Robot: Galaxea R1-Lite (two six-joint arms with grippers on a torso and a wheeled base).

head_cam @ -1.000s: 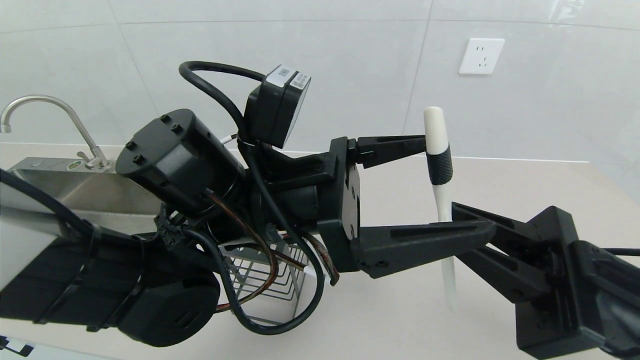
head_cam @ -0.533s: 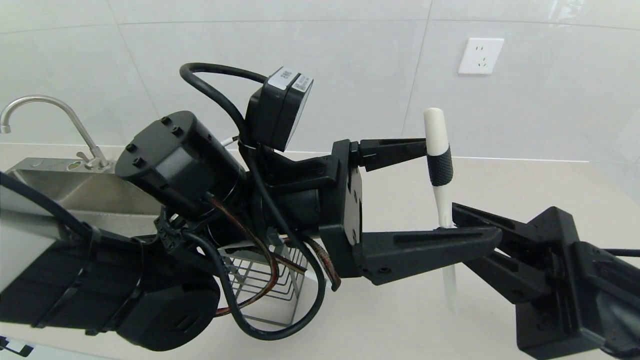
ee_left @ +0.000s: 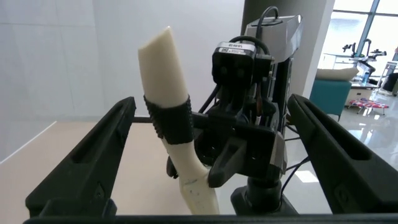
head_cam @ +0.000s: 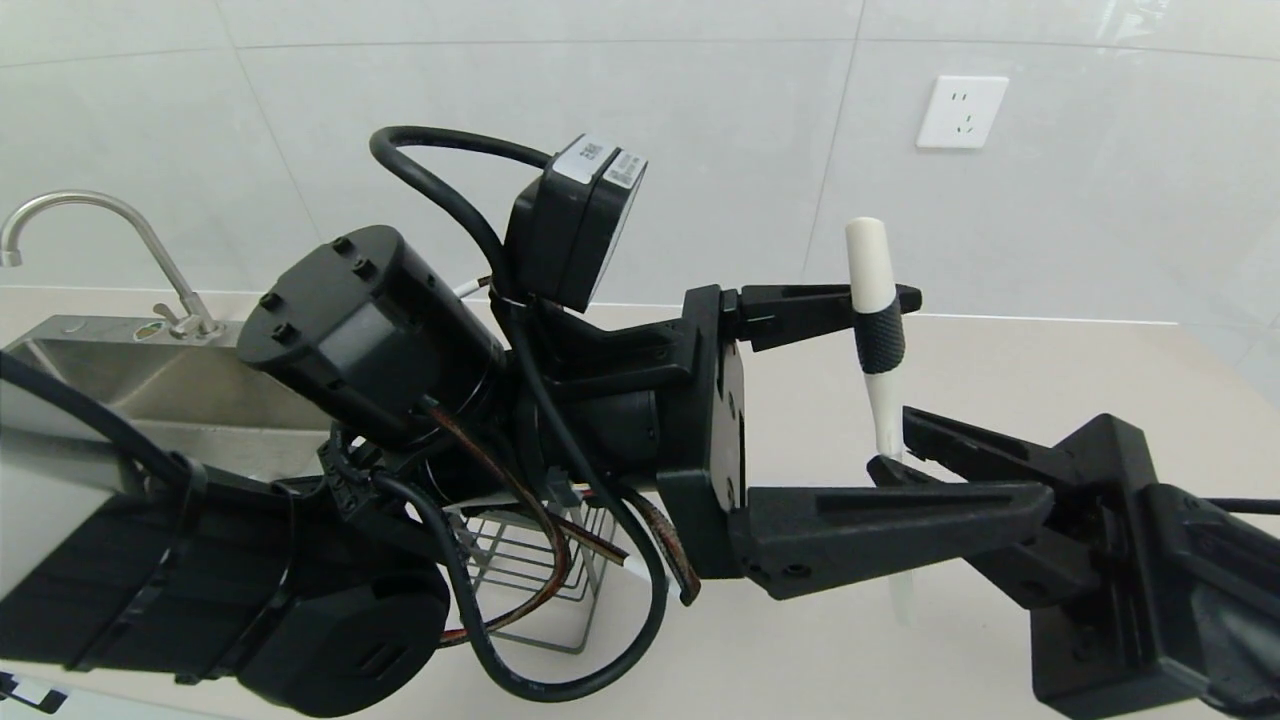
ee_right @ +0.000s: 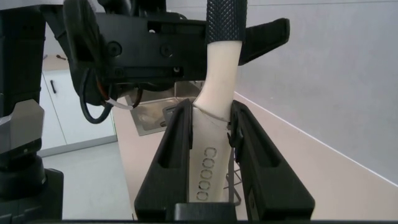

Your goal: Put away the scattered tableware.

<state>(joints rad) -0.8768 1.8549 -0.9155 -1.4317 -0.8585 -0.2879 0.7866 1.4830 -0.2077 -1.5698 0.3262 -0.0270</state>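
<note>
A pale counter (head_cam: 1000,360) runs along a tiled wall, with a steel sink (head_cam: 150,380) sunk in at its left end; above the counter the left gripper (head_cam: 975,395) is spread wide, its two fingers straddling the white utensil (head_cam: 868,265) without clearly pressing it; the right gripper (head_cam: 890,442) is clamped tight on the utensil's perforated lower part, holding it upright in the air, handle up, a black ribbed sleeve around the handle; a wire rack (head_cam: 520,560) stands on the counter under the left arm; a curved tap (head_cam: 120,215) rises behind the sink; a white socket (head_cam: 962,111) sits on the wall.
</note>
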